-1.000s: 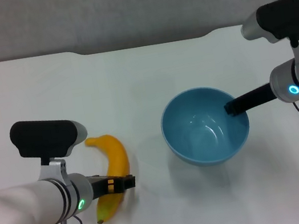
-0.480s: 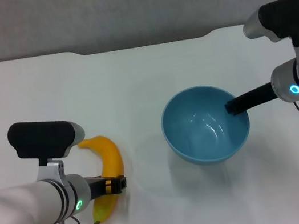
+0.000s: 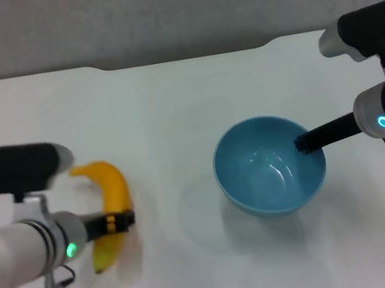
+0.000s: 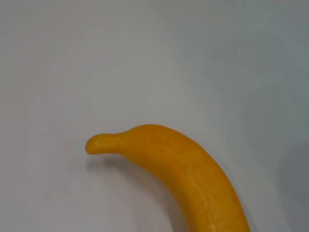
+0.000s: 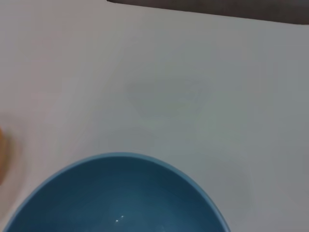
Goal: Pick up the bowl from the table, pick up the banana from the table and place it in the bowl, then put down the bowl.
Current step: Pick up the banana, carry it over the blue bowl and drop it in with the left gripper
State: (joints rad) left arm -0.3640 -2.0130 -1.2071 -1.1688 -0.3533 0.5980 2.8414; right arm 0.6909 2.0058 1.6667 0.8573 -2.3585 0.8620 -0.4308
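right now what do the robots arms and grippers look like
Both arms are white, each ending in a silver-banded wrist with a black-and-grey camera block on top. The left gripper is black with a small orange mark beside a green light; the right gripper is plain black behind a blue ring light. A thin cable loops under each wrist.

Hidden and cropped items, three views

Banana (image 4: 183, 169): blossom end cut off by left wrist frame edge. Bowl (image 5: 116, 193): near half cropped in right wrist view. Left claw (image 3: 120, 221): motion-blurred, fingers closed around banana. Right claw (image 3: 303, 142): tips at bowl rim, grip indistinct.
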